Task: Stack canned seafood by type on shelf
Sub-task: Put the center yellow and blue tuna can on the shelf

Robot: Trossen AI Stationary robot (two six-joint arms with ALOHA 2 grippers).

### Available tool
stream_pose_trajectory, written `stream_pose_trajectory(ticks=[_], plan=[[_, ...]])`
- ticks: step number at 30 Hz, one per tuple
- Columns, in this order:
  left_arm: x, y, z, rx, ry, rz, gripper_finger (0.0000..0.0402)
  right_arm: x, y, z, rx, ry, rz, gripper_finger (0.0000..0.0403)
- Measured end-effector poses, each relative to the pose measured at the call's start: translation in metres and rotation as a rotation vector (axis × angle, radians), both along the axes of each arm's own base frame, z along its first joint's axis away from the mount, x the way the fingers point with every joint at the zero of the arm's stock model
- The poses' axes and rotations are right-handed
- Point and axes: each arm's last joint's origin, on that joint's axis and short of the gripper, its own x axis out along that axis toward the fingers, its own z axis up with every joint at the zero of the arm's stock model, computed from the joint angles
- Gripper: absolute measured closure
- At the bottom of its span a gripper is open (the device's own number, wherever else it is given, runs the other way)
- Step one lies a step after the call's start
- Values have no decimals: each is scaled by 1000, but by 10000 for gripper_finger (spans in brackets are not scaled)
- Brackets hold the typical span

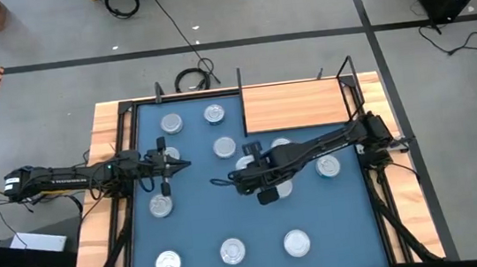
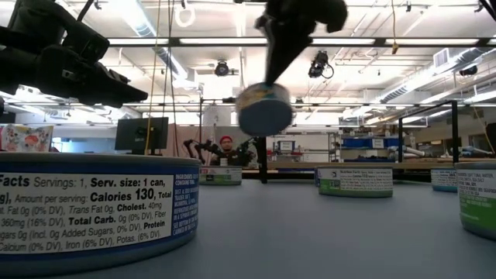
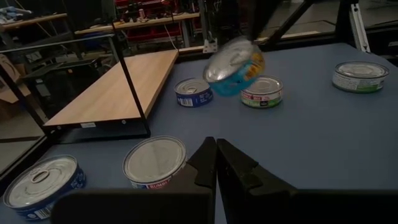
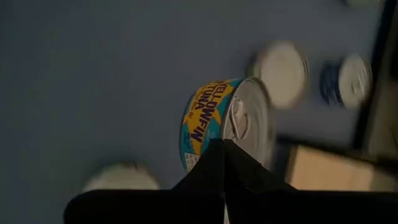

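Above the middle of the blue mat (image 1: 203, 217), the right gripper (image 1: 261, 182) is clenched on a tin of yellowfin tuna (image 4: 227, 121), carrying it clear of the surface with its silver lid turned sideways rather than up; in the low view the tin (image 2: 265, 108) hangs well above the mat. Held aloft like this, it can pass over the other tins; the shelf (image 1: 293, 104), the bare wooden board at the mat's far right corner, carries nothing yet. The tilt looks like a consequence of the wrist's angle, and I judge it will need levelling before the tin can sit flat. About ten other tins lie scattered across the mat, some green-labelled (image 3: 261, 91), some blue (image 3: 194, 92), so sorting has barely begun. The left gripper (image 1: 165, 165) waits over the mat's left side with its fingers pressed together, holding nothing, out of the right arm's path.
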Motion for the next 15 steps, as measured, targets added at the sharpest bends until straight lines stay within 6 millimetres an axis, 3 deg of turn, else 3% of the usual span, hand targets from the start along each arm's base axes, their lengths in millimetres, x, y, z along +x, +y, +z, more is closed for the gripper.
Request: stream_pose_trajectory(ticks=[8, 15], plan=[[0, 0, 0, 0, -1, 0, 385, -20, -12, 5, -115, 106, -154, 403], [0, 0, 0, -2, -1, -6, 385, -25, -39, 6, -220, 147, -259, 403]])
